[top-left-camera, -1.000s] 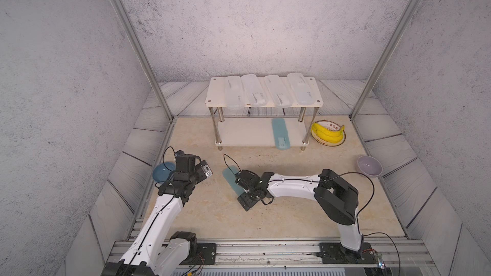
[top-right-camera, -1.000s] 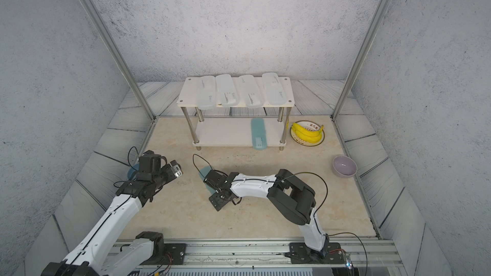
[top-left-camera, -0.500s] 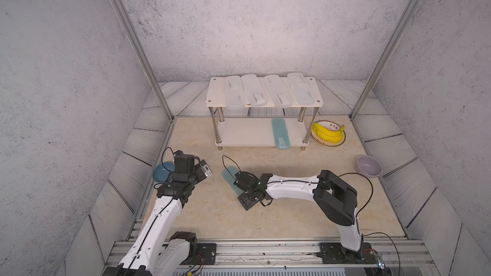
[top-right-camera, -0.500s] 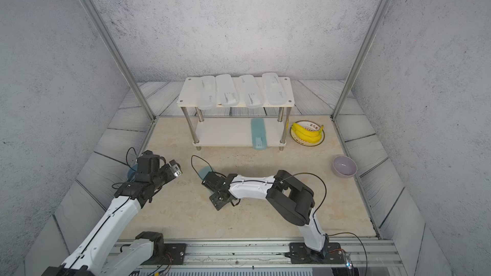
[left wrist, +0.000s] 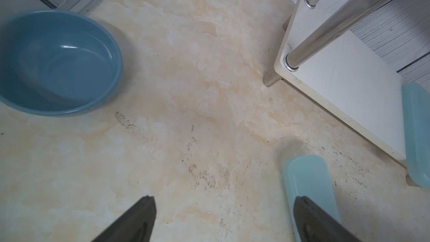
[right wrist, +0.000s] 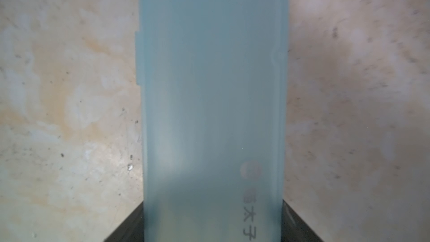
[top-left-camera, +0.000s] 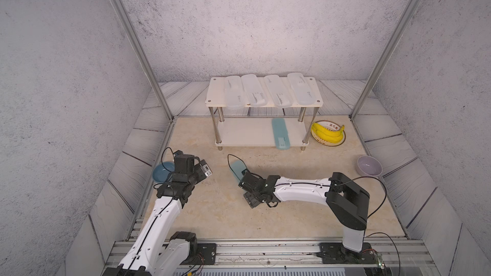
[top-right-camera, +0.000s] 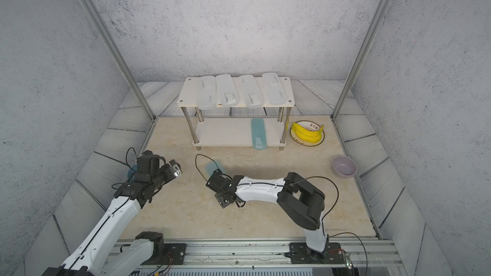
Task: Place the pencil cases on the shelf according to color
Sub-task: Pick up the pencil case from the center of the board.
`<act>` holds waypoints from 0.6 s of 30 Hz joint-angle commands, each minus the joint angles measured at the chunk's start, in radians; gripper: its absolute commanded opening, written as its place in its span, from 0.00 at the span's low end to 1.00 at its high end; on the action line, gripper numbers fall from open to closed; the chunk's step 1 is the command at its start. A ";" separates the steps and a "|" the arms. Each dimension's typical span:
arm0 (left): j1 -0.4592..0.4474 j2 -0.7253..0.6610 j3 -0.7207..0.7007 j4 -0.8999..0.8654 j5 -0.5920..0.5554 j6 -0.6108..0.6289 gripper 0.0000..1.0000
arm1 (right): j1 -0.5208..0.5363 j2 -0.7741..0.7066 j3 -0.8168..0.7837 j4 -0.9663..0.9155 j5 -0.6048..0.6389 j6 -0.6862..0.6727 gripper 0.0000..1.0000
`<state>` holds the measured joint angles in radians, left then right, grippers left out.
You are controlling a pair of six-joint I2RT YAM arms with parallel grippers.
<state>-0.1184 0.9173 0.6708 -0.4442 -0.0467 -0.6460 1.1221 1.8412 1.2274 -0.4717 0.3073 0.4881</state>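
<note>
A teal pencil case (top-left-camera: 235,168) (top-right-camera: 211,167) is held just off the table in front of the shelf (top-left-camera: 215,94). My right gripper (top-left-camera: 243,179) (right wrist: 213,224) is low over its near end, shut on it, with a finger against each long side. In the right wrist view the teal case (right wrist: 214,89) runs straight out from between the fingers. Another teal case (top-left-camera: 279,134) lies on the shelf's lower board. Several frosted white cases (top-left-camera: 255,94) lie side by side on the top board. My left gripper (top-left-camera: 204,171) (left wrist: 223,208) hangs open and empty to the left of the held case.
A blue bowl (top-left-camera: 162,172) (left wrist: 58,61) sits at the left table edge, just behind my left arm. A plate of bananas (top-left-camera: 328,134) stands right of the shelf. A lilac bowl (top-left-camera: 369,165) is near the right edge. Metal frame posts rise at both back corners.
My right gripper's jaws have narrowed onto the sides of the teal case in front of the shelf. The left arm has barely moved.
</note>
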 commanded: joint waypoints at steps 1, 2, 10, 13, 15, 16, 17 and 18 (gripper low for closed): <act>0.009 0.000 0.023 0.003 0.033 0.012 0.99 | -0.024 -0.110 -0.021 0.052 0.094 0.066 0.50; 0.010 -0.001 0.021 0.008 0.044 0.017 0.99 | -0.036 -0.127 -0.028 0.066 0.091 0.074 0.50; 0.004 -0.004 0.003 0.054 0.178 0.005 0.99 | -0.193 -0.116 -0.010 0.161 -0.064 0.150 0.49; 0.002 -0.003 -0.006 0.054 0.195 -0.004 0.99 | -0.219 -0.058 0.049 0.164 -0.079 0.135 0.49; 0.001 -0.005 -0.013 0.056 0.196 -0.006 0.99 | -0.230 -0.013 0.097 0.154 -0.054 0.119 0.47; 0.002 -0.005 -0.016 0.058 0.201 -0.005 0.99 | -0.238 0.014 0.121 0.151 -0.040 0.116 0.47; 0.001 -0.005 -0.016 0.058 0.209 -0.006 0.99 | -0.249 0.034 0.143 0.151 -0.041 0.115 0.47; 0.000 -0.004 -0.017 0.060 0.219 -0.005 0.99 | -0.262 0.057 0.167 0.151 -0.047 0.114 0.46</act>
<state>-0.1184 0.9169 0.6662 -0.4007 0.1371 -0.6476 0.8753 1.8652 1.3319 -0.3386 0.2604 0.6094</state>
